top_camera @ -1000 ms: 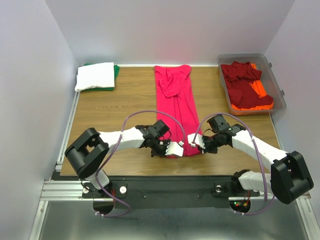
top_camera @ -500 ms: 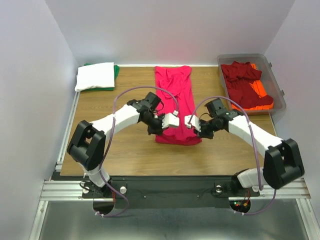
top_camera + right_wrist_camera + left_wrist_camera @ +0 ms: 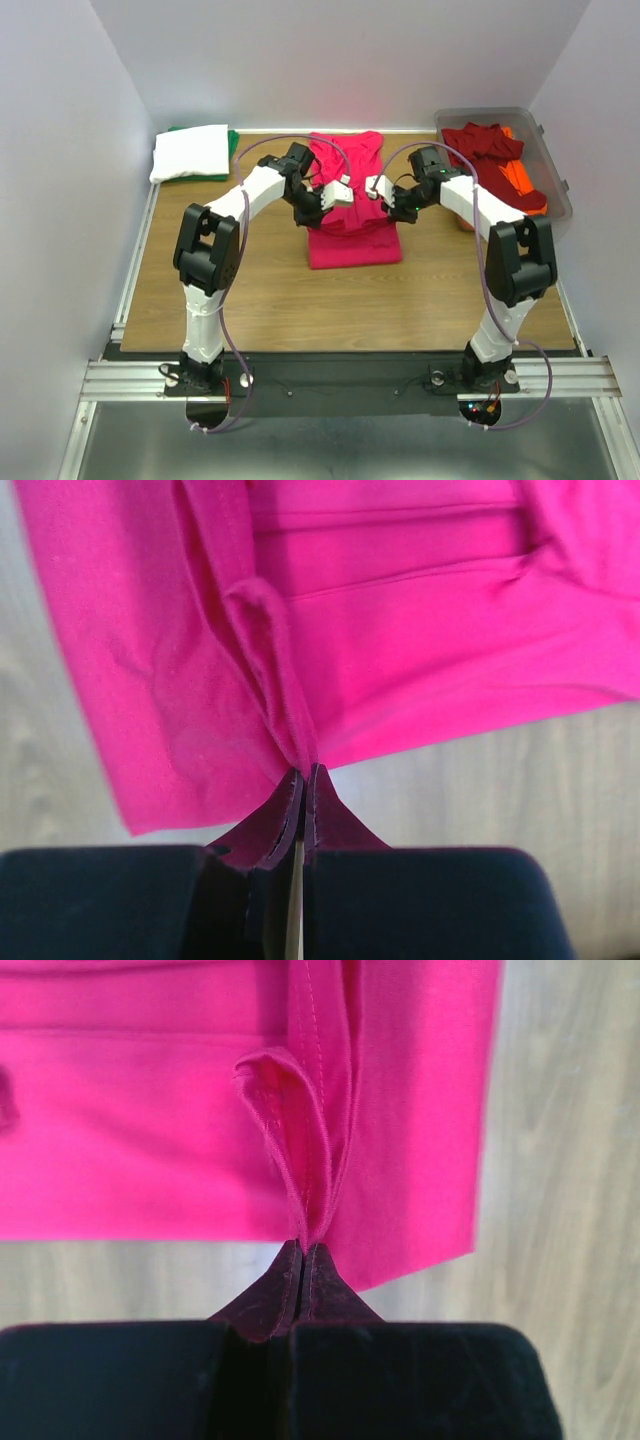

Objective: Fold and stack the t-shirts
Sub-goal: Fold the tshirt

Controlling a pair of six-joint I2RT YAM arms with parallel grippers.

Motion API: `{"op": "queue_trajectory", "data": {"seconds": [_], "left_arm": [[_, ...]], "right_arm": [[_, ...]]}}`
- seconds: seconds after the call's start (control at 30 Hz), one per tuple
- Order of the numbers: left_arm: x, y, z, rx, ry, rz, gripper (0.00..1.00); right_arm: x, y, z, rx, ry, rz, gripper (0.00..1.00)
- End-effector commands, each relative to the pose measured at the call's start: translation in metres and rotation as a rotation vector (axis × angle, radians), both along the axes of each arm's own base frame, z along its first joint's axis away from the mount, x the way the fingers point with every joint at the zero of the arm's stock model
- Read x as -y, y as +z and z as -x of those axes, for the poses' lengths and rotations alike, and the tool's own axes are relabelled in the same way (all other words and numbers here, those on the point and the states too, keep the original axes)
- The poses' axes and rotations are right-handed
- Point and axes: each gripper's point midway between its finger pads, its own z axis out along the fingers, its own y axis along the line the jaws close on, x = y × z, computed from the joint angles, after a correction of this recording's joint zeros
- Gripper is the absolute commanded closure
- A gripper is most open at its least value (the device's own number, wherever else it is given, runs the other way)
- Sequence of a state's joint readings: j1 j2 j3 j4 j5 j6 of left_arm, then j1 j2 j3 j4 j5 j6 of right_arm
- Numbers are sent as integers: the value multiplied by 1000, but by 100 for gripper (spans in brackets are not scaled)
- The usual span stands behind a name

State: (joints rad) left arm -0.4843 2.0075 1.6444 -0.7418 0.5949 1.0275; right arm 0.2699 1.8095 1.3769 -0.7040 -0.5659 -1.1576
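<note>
Seen from above, the left gripper point(image 3: 343, 190) and right gripper point(image 3: 378, 187) each clamp tight on a pinch of the pink shirt point(image 3: 355, 245), its held edge raised over the rest lying mid-table point(image 3: 250, 290), between a folded white shirt point(image 3: 190, 152) and a bin point(image 3: 487, 112).

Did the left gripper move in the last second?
Yes. The left gripper, shut on the hem of the pink t-shirt, went toward the back wall and is now level with the grey bin.
</note>
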Motion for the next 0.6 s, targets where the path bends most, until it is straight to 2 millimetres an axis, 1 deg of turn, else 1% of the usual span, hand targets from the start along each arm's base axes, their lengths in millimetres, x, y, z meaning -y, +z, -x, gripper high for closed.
{"op": "queue_trajectory", "data": {"seconds": [0.0,0.03,0.07,0.1,0.13,0.2,0.23,0.33,0.37,0.57], "left_arm": [[-5,16,-23,10,3,4,100],[-8,15,-30,15,13,-4,100],[-8,15,-35,21,13,-4,100],[-5,16,-44,32,13,-5,100],[-6,16,-50,40,18,-12,100],[-5,15,-63,59,23,-14,100],[-7,15,-68,65,33,-20,100],[-6,14,-84,87,46,-20,100],[-5,13,-91,95,53,-19,100],[-5,12,-112,144,76,-20,100]], "right_arm": [[-6,11,-32,64,30,-38,99],[-6,11,-44,72,25,-43,99],[-6,8,-48,67,23,-45,100],[-6,10,-55,75,19,-47,99],[-5,7,-65,77,13,-49,99],[-4,8,-76,89,5,-52,99],[-2,6,-87,94,-2,-54,99],[0,4,-99,96,-21,-58,99],[4,4,-106,99,-30,-64,99],[6,3,-122,114,-38,-71,99]]}}
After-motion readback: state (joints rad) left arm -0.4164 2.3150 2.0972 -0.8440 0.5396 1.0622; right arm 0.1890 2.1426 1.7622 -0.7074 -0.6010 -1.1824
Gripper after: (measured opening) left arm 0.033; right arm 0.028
